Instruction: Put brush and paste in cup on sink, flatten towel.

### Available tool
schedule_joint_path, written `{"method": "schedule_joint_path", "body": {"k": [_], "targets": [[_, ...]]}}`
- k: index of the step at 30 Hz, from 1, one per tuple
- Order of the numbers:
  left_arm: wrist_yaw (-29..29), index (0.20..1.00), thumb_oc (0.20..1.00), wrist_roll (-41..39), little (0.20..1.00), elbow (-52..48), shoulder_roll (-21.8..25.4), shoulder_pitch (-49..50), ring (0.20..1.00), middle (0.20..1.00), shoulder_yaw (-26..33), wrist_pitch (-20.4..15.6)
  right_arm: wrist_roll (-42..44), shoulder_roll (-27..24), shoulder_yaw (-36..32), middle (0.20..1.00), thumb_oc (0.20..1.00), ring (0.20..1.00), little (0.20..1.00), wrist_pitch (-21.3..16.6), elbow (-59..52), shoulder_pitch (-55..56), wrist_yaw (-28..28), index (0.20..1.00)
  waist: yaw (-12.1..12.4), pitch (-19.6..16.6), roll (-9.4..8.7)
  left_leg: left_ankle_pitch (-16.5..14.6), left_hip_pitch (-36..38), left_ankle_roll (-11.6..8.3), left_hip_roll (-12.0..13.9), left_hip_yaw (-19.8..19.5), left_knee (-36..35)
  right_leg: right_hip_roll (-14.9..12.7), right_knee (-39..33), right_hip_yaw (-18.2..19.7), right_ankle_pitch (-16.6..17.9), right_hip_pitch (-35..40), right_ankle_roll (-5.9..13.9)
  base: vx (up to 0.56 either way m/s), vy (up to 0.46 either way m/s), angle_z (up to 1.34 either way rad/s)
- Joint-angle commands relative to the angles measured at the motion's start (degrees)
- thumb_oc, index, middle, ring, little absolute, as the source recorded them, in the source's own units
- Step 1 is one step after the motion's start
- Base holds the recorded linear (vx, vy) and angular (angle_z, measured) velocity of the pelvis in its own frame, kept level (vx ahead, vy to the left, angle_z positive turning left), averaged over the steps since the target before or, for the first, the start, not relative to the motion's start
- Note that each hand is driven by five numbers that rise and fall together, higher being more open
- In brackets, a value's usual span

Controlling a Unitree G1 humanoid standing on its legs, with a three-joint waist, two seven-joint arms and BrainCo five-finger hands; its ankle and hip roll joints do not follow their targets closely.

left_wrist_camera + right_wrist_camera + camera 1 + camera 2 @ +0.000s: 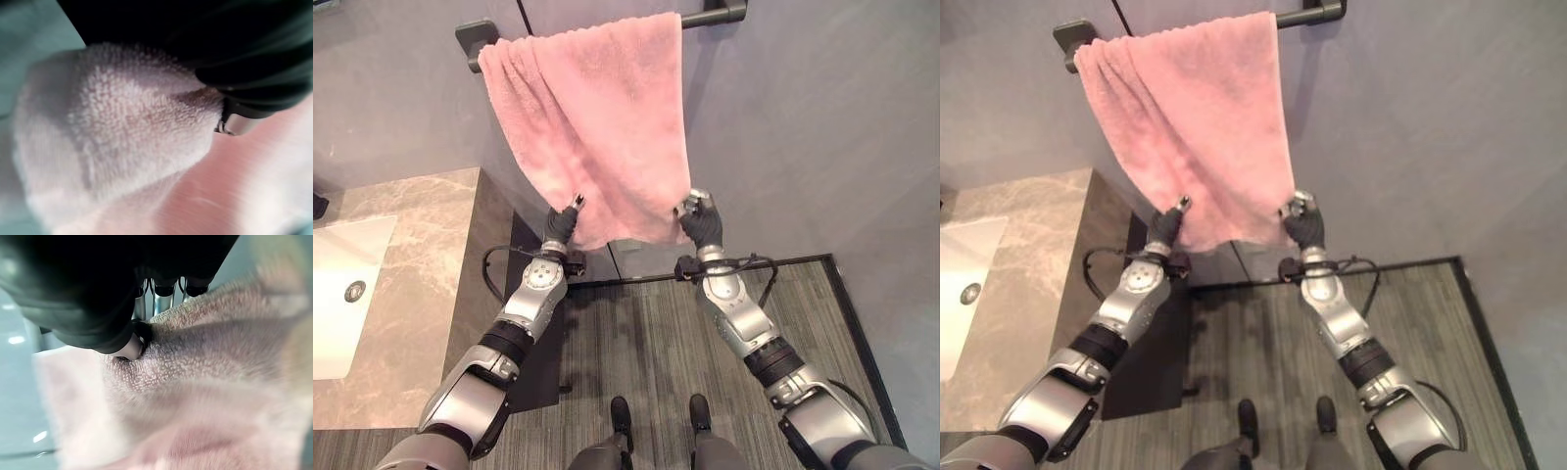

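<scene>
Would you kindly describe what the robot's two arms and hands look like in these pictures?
Both arms are silver-grey shells with black bands at the joints. The left hand and right hand each wear a dark ribbed cover over the back and wrist, from which silver fingers with dark tips protrude. A thin black cable loops beside each wrist.

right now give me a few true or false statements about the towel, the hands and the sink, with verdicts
1. The pink towel hangs over a dark wall bar. True.
2. The left hand grips the towel's lower edge. True.
3. The right hand rests on the counter. False: it pinches the towel's lower corner on the robot's right.
4. The towel lies crumpled on the floor. False: it hangs from the bar, with both hands holding its bottom edge.
5. A white sink sits in the marble counter to the robot's left. True.
</scene>
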Motion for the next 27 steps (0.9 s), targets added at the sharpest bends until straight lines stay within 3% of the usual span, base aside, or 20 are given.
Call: {"method": "schedule_joint_path", "body": {"k": [1,11,18,24,25,27], "targets": [[3.6,0.200,0.200,3.1,0.200,-8.8,5.2,-3.8,0.200,0.200,3.6,-6.0,-4.7,1.2,-4.7,0.200,0.200,0.200,0.200,-3.5,-6.7,-7.1,-2.4,0.200,0.9,-3.4,-3.10,-0.4,-0.6,-5.43,3.6,0.6,0.1,-8.4,0.0,-0.1,0.4,1.7,5.11,0.05,-0.044,0.00],[3.2,0.200,0.200,5.2,0.200,-15.2,6.0,-0.4,0.200,0.200,6.7,-6.1,-5.4,1.1,-4.5,0.200,0.200,0.200,0.200,-3.9,-12.6,-4.2,0.4,0.200,1.1,-3.7,-3.42,-0.6,0.8,-5.79,4.0,0.6,0.1,-7.9,0.0,-0.5,-0.5,3.5,4.60,0.01,-0.009,0.01],[0.5,0.200,0.200,3.0,0.200,-8.5,4.9,1.7,0.200,0.200,4.1,-3.8,-3.4,2.0,-2.9,0.200,0.200,0.200,0.200,-3.4,-10.7,-0.8,1.9,0.200,0.7,-3.3,-3.28,-0.4,0.7,-5.87,4.2,0.6,0.1,-7.8,-0.1,-0.7,-0.3,3.4,4.60,0.00,0.000,0.00],[-0.3,0.200,0.200,2.0,0.200,3.9,2.2,0.7,0.200,0.200,1.0,-2.2,-2.1,3.6,-0.4,0.200,0.200,0.200,0.200,-3.5,-6.0,0.3,1.6,0.200,-0.3,-2.5,-2.98,-0.1,-0.3,-5.96,4.4,1.2,0.1,-8.0,-0.1,-0.2,0.4,1.6,4.83,-0.01,0.003,0.00],[-0.1,0.200,0.200,2.2,0.200,4.7,1.9,0.1,0.200,0.200,0.8,-2.2,-1.9,3.7,-0.2,0.213,0.213,0.213,0.213,-3.5,-5.4,0.1,1.6,0.213,-0.4,-2.4,-2.92,0.0,-0.6,-5.97,4.4,1.3,0.1,-8.0,-0.1,0.0,0.5,1.1,4.88,-0.04,0.015,0.00],[0.7,0.200,0.200,1.9,0.200,6.3,1.0,-1.5,0.200,0.200,0.2,-2.6,-2.0,3.9,0.6,0.420,0.420,0.420,0.420,-3.6,-4.1,-0.7,1.1,0.420,-0.6,-2.2,-2.76,0.1,-1.4,-5.89,4.3,1.6,0.1,-8.1,-0.1,0.5,0.9,0.0,5.03,-0.04,0.018,-0.03]]}}
